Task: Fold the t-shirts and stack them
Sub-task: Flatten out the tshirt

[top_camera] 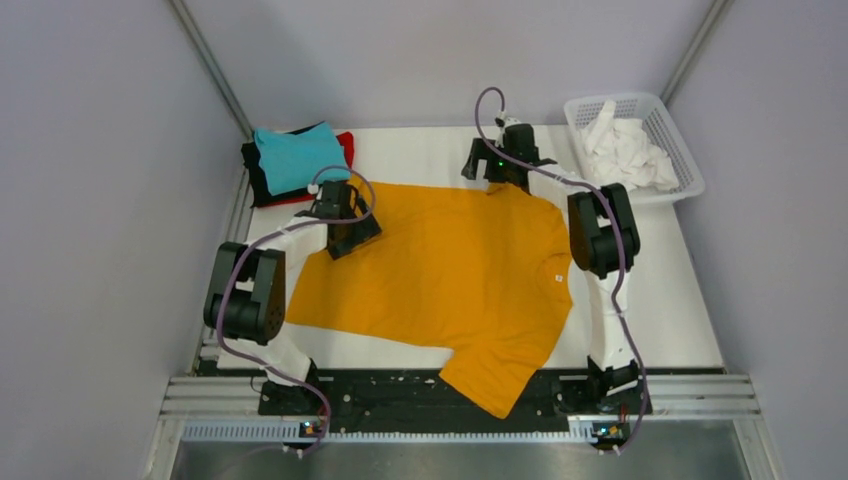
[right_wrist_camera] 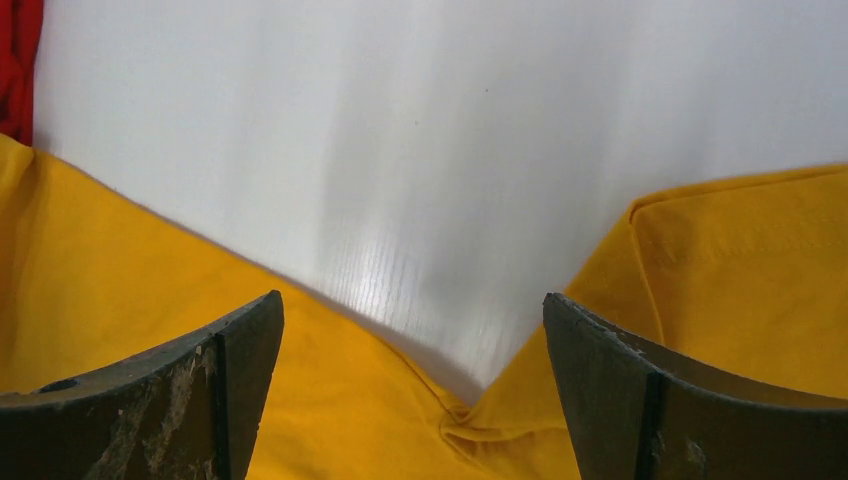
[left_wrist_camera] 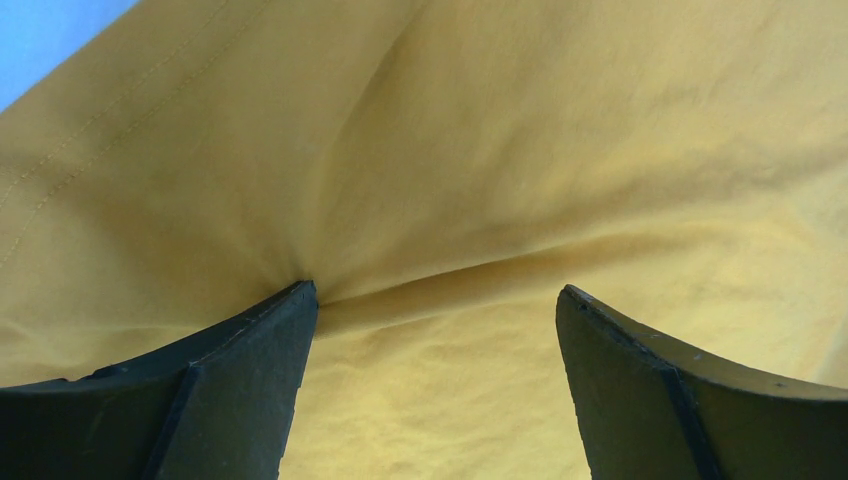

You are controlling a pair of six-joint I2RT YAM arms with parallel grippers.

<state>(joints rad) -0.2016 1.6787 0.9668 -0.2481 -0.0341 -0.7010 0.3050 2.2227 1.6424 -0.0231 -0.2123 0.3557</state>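
**Top view:** I'd call this well past halfway. There's already a folded pile in the far left corner of the table [top_camera: 420, 150], with the teal t-shirt [top_camera: 295, 155] on top and the black t-shirt [top_camera: 255, 182] and the red t-shirt [top_camera: 346, 143] poking out underneath. So three look done. The mustard-orange t-shirt [top_camera: 440, 270] lies spread out flat mid-table, collar to the right, and one sleeve hangs over the near edge by the arm bases. No fold in it yet as far as I can see. The left gripper [top_camera: 345, 230] sits on its far left corner, just beside the pile. The right gripper [top_camera: 497, 168] is at the far edge near the other sleeve. The white basket [top_camera: 685, 150] in the far right corner holds some white cloth [top_camera: 625, 150].

**Left wrist:** the left gripper [left_wrist_camera: 435, 300] has its jaws spread wide and is down on the orange t-shirt [left_wrist_camera: 550, 150]. The fabric puckers up against one of its fingers [left_wrist_camera: 250, 370], but nothing is pinched. There's a sliver of teal [left_wrist_camera: 40, 30] in the corner.

**Right wrist:** the right gripper [right_wrist_camera: 412, 300] is also wide apart and holding nothing. It hovers over the notch where the sleeve [right_wrist_camera: 740, 270] meets the body of the orange shirt [right_wrist_camera: 150, 300], with bare table [right_wrist_camera: 450, 150] showing between. The red shirt [right_wrist_camera: 15, 70] shows at the edge.

So my guess at what's left is grabbing this last one, folding it and dropping it on the pile.
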